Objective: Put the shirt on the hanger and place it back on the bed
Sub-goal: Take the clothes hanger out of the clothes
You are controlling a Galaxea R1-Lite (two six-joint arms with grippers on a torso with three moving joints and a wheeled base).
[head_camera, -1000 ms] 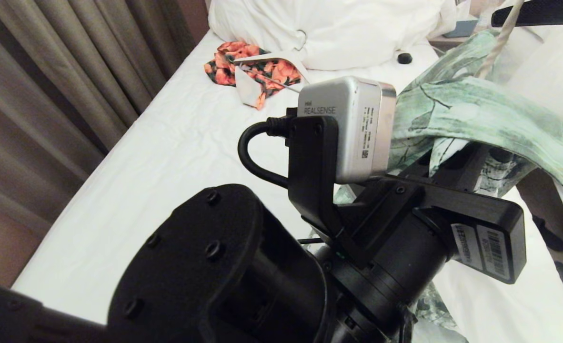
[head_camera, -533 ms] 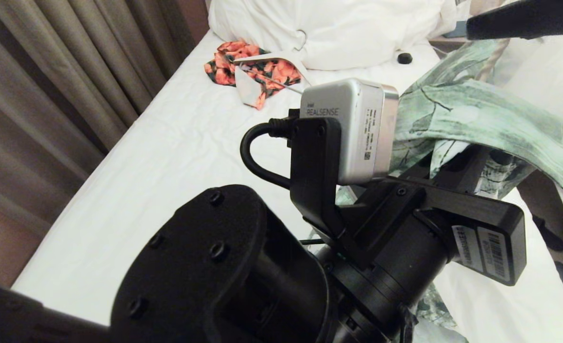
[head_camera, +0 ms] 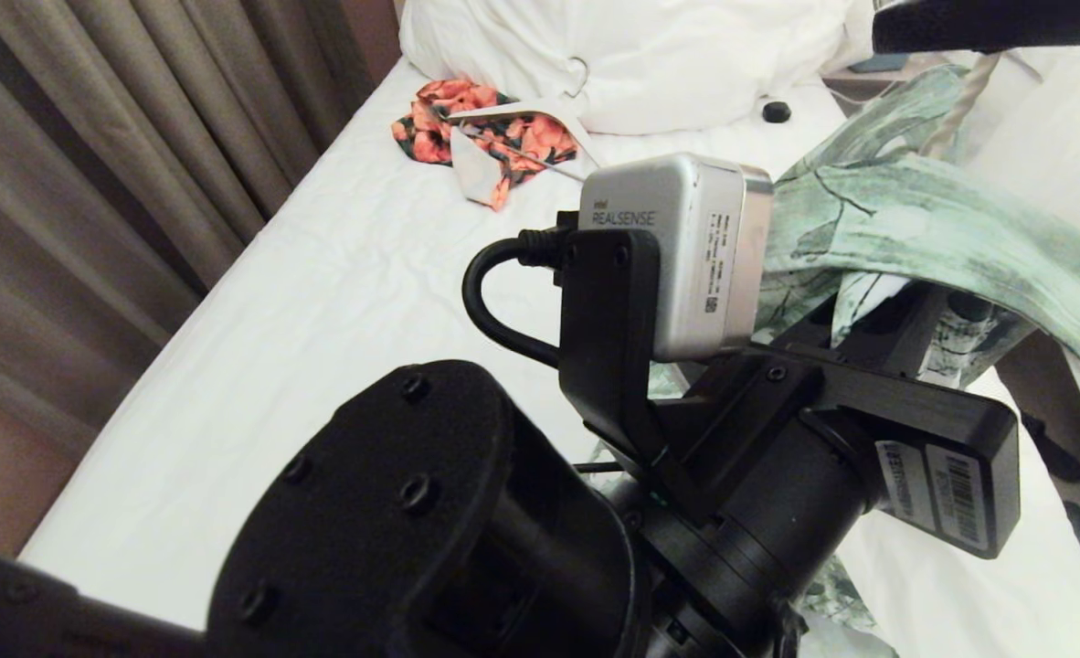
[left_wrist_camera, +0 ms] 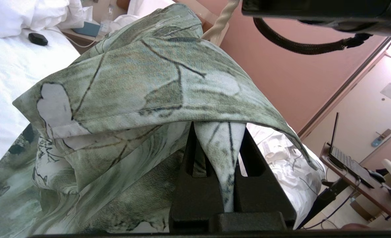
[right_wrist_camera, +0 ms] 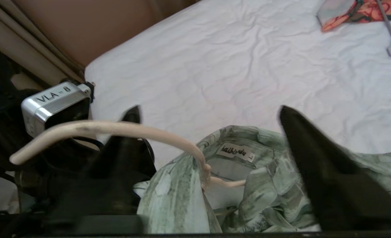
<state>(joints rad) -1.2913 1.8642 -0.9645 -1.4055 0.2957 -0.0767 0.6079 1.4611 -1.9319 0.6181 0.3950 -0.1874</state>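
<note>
While the shirt (left_wrist_camera: 142,82) hangs raised off the bed (head_camera: 321,302), a fold of its hem sits clamped between the fingers of my left pincer (left_wrist_camera: 230,185); the rest drapes loose over and beside it. The cloth looks thin, soft and light, with no stiffness: it sags wherever unsupported, so I judge it will slide off a single point unless held at a seam or the collar.

The hanger (right_wrist_camera: 116,130) is already threaded in at the neck: its cream hook curves up out of the collar, next to the label. My right pincer (right_wrist_camera: 212,158) hovers just above that collar, jaws apart, one finger on either side of the hook's stem and the neck opening. Not touching, as far as I can tell.

Judgement: take the hanger at the hook's stem, rigid and thin, likely slippery; grip squarely.

Further off on the bed: an orange floral garment (head_camera: 485,128), white pillows (head_camera: 640,55).
</note>
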